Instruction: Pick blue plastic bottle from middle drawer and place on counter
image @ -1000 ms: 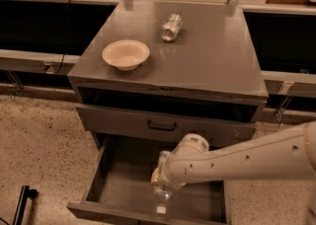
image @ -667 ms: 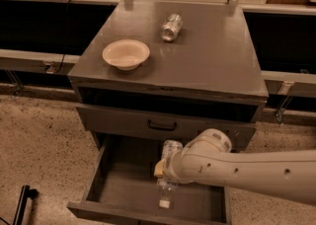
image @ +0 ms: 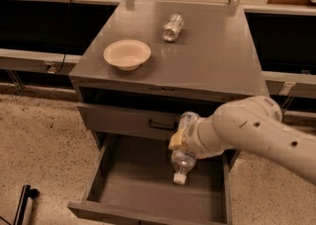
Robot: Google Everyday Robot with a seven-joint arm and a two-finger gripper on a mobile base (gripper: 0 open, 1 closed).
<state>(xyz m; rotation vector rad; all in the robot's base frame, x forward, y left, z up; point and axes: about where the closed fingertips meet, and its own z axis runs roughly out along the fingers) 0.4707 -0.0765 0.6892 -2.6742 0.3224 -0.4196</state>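
The blue plastic bottle [image: 183, 160], clear with a white cap, hangs cap-down over the open middle drawer [image: 133, 182], lifted off its floor. My gripper [image: 180, 138] is shut around the bottle's upper body, just in front of the closed drawer front above. My white arm reaches in from the right. The counter [image: 217, 56] is the grey cabinet top above the gripper.
A cream bowl [image: 127, 54] sits on the counter's left side and a silver can [image: 173, 26] lies near its back. The closed drawer front has a black bar handle [image: 159, 125]. A black object [image: 22, 205] stands on the speckled floor at bottom left.
The gripper has risen with the bottle, lifting it from low in the drawer up to the level of the drawer front above. The arm has shifted right.
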